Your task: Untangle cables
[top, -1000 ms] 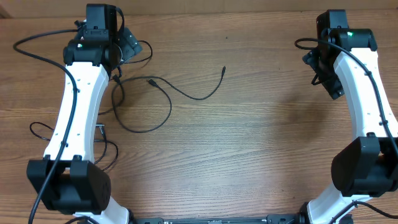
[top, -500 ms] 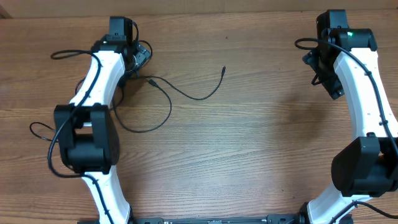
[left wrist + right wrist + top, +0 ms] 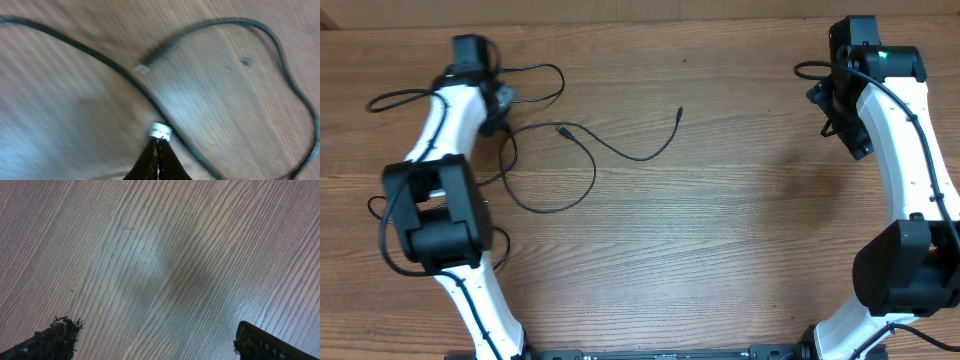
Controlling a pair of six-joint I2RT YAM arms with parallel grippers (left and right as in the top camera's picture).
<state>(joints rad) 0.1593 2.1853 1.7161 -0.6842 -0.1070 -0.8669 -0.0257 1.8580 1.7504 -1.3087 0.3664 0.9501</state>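
Brown wood grain runs right across the bench (image 3: 740,230), and up at its far left the left fingers (image 3: 149,164) are pressed tight together, just a hairline seam between them. Right at their ends sits a silvery tip (image 3: 161,131), small and cylindrical, touching them. Whether it is actually pinched, the blurred wrist view won't say. A thin black cable (image 3: 100,59) cuts diagonally past, just beside that tip, and a second cable (image 3: 235,20) sweeps round in a wide loop to the right and finishes in a small pale plug end (image 3: 142,69), lying apart from the fingers. From overhead, the cables (image 3: 592,170) sprawl in loose, slack curves beside the left arm (image 3: 440,120), with one strand reaching out to a plug (image 3: 680,111) nearer mid-bench. Over on the right, the right fingers (image 3: 52,339) gape wide above streaky, glossy wood, well apart from every cable.
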